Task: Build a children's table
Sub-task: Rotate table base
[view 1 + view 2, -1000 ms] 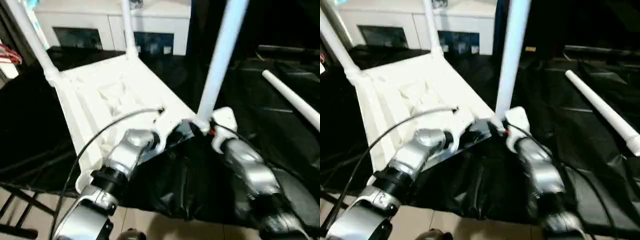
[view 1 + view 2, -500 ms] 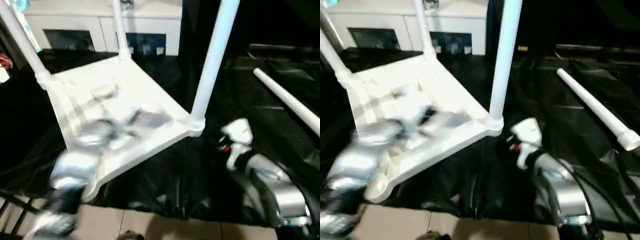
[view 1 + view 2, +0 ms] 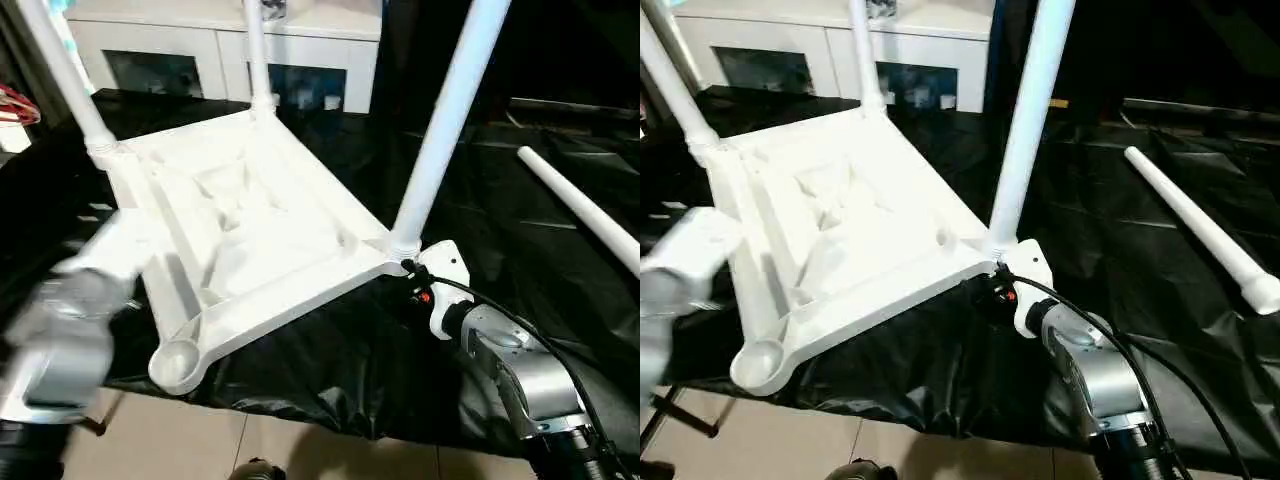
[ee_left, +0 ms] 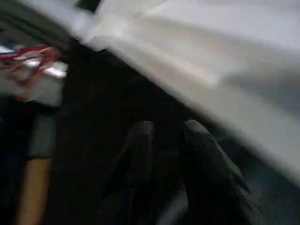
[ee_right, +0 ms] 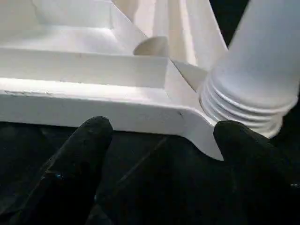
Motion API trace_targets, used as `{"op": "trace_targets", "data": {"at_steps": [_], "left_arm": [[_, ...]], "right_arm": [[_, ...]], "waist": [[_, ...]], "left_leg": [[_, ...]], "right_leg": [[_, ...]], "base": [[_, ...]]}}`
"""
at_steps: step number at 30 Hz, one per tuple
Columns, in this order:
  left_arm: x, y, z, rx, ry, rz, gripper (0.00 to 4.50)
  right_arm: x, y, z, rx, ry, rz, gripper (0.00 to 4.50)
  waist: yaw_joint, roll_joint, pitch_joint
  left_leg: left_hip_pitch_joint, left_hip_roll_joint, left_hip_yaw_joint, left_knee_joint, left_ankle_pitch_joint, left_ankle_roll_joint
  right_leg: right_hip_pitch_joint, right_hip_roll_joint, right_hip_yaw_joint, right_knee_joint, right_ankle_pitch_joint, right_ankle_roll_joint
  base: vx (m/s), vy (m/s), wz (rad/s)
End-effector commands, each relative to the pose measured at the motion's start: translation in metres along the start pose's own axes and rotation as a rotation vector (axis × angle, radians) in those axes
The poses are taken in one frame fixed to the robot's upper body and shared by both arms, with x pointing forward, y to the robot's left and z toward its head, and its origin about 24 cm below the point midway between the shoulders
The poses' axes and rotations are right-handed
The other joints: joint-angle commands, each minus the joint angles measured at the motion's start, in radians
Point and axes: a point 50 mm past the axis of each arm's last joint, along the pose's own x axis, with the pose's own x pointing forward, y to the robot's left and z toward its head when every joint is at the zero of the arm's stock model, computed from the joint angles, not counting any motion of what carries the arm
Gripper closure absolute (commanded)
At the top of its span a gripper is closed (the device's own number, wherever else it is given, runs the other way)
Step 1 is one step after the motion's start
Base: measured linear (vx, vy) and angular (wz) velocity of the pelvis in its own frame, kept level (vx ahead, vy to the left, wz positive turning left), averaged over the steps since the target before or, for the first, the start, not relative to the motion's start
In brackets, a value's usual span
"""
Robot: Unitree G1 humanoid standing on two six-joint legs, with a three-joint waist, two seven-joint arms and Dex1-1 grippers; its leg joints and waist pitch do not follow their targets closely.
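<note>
The children's table top (image 3: 250,215) lies upside down on a black sheet, ribbed underside up. Three legs stand in its corner sockets: one far left (image 3: 60,75), one at the back (image 3: 256,50), one at the near right (image 3: 450,120). The near-left socket (image 3: 176,362) is empty. A loose leg (image 3: 580,212) lies to the right. My right gripper (image 5: 164,126) is open, its fingers (image 5: 89,150) either side of the near-right corner, holding nothing. My left arm (image 3: 60,335) is blurred beside the top's left edge. The left gripper (image 4: 168,136) has a narrow gap between its fingers, with nothing in it.
A white cabinet with glass doors (image 3: 220,45) stands behind the work surface. The black sheet (image 3: 330,370) ends at the near edge, with pale floor (image 3: 200,445) below. Red cables (image 3: 15,105) hang at the far left.
My left arm has swung off the table top to its left side. The right gripper drew back from the near-right leg base, then returned to that corner. The camera shifted too.
</note>
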Motion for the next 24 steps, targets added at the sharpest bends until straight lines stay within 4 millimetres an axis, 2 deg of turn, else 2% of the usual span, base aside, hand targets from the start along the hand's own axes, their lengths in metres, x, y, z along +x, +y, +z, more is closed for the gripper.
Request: {"op": "trace_targets", "data": {"at_steps": [1,4,5,6,9,10,13,14,15,17,18,19,21,23,24], "left_arm": [[0.001,0.002,-0.010,0.009,0.048,0.009,3.49],[0.000,-0.019,-0.016,-0.012,0.087,-0.132,3.49],[0.000,-0.028,-0.017,-0.025,0.095,-0.192,3.49],[0.000,-0.033,-0.017,-0.030,0.095,-0.222,3.49],[-0.003,-0.060,-0.014,-0.050,0.076,-0.390,3.49],[-0.005,-0.066,-0.012,-0.045,0.068,-0.437,3.49],[-0.009,-0.077,-0.010,-0.050,0.050,-0.523,3.49],[-0.012,-0.084,-0.004,-0.045,0.013,-0.588,3.49],[-0.014,-0.087,-0.002,-0.043,0.001,-0.609,3.49],[-0.019,-0.105,0.009,-0.057,-0.061,-0.733,3.49],[-0.020,-0.109,0.013,-0.060,-0.078,-0.756,3.49],[-0.018,-0.115,0.017,-0.075,-0.093,-0.772,3.49],[-0.012,-0.131,0.029,-0.091,-0.162,-0.823,3.49],[-0.008,-0.147,0.041,-0.106,-0.213,-0.872,3.49],[-0.007,-0.152,0.045,-0.111,-0.229,-0.892,3.49]], "right_arm": [[0.000,0.000,-0.003,0.003,0.019,-0.008,0.58],[0.001,0.002,-0.005,0.005,0.026,-0.007,0.58],[0.002,0.002,-0.005,0.005,0.027,-0.007,0.58],[0.002,0.002,-0.004,0.005,0.027,-0.007,0.58],[0.002,0.000,-0.002,0.000,0.021,-0.018,0.58],[0.001,-0.001,-0.002,0.000,0.020,-0.021,0.58],[-0.001,-0.003,-0.001,-0.003,0.018,-0.029,0.58],[-0.003,-0.004,-0.001,-0.005,0.018,-0.036,0.58],[-0.003,-0.005,-0.001,-0.005,0.018,-0.038,0.58],[-0.008,-0.008,-0.002,-0.005,0.020,-0.058,0.58],[-0.009,-0.009,-0.002,-0.005,0.020,-0.063,0.58],[-0.010,-0.011,-0.001,-0.005,0.018,-0.075,0.58],[-0.015,-0.016,0.002,-0.007,0.012,-0.104,0.58],[-0.020,-0.022,0.005,-0.007,0.008,-0.128,0.58],[-0.022,-0.023,0.006,-0.008,0.008,-0.134,0.58]], "waist": [[0.001,0.010,-0.061],[0.001,0.012,-0.061],[0.002,0.019,-0.062],[0.003,0.017,-0.063],[0.006,0.021,-0.062],[0.003,0.018,-0.061],[0.005,0.018,-0.059],[0.004,0.023,-0.057],[0.002,0.022,-0.056],[0.002,0.024,-0.056],[0.003,0.020,-0.054],[0.004,0.021,-0.054],[0.006,0.020,-0.049],[0.010,0.020,-0.050],[0.009,0.018,-0.050]], "left_leg": [[0.035,0.096,-0.066,-0.093,-0.358,-0.055],[0.036,0.098,-0.066,-0.094,-0.353,-0.058],[0.037,0.098,-0.067,-0.094,-0.352,-0.064],[0.039,0.098,-0.065,-0.095,-0.360,-0.068],[0.040,0.098,-0.065,-0.095,-0.376,-0.076],[0.036,0.097,-0.064,-0.095,-0.376,-0.074],[0.036,0.096,-0.067,-0.095,-0.396,-0.069],[0.038,0.098,-0.067,-0.096,-0.408,-0.072],[0.040,0.098,-0.068,-0.097,-0.426,-0.076],[0.044,0.099,-0.068,-0.096,-0.438,-0.082],[0.048,0.098,-0.065,-0.096,-0.448,-0.082],[0.050,0.097,-0.065,-0.095,-0.450,-0.083],[0.054,0.095,-0.064,-0.092,-0.470,-0.080],[0.066,0.092,-0.063,-0.088,-0.495,-0.083],[0.056,0.093,-0.069,-0.092,-0.485,-0.078]], "right_leg": [[0.018,-0.096,0.074,-0.085,-0.271,-0.155],[0.017,-0.095,0.073,-0.083,-0.256,-0.165],[0.016,-0.094,0.073,-0.081,-0.243,-0.169],[0.014,-0.092,0.073,-0.081,-0.233,-0.171],[0.015,-0.095,0.074,-0.081,-0.221,-0.178],[0.017,-0.093,0.074,-0.082,-0.220,-0.178],[0.020,-0.098,0.075,-0.087,-0.267,-0.171],[0.017,-0.097,0.074,-0.091,-0.285,-0.168],[0.017,-0.096,0.074,-0.093,-0.311,-0.162],[0.015,-0.097,0.076,-0.094,-0.326,-0.160],[0.011,-0.095,0.077,-0.099,-0.340,-0.157],[0.011,-0.097,0.078,-0.099,-0.347,-0.155],[0.007,-0.098,0.079,-0.112,-0.406,-0.136],[0.001,-0.099,0.080,-0.121,-0.471,-0.107],[0.010,-0.101,0.077,-0.121,-0.488,-0.092]], "base": [[0.000,0.000,0.00],[0.000,0.000,0.00],[0.000,0.000,0.00],[0.000,0.000,0.00],[0.000,0.000,0.00],[0.000,0.000,0.00],[0.000,0.000,0.00],[0.000,0.000,0.00],[0.000,0.000,0.00],[0.000,0.000,0.00],[0.000,0.000,0.00],[0.000,0.000,0.00],[0.000,0.000,0.00],[0.000,0.000,0.00],[0.000,0.000,0.00]]}}
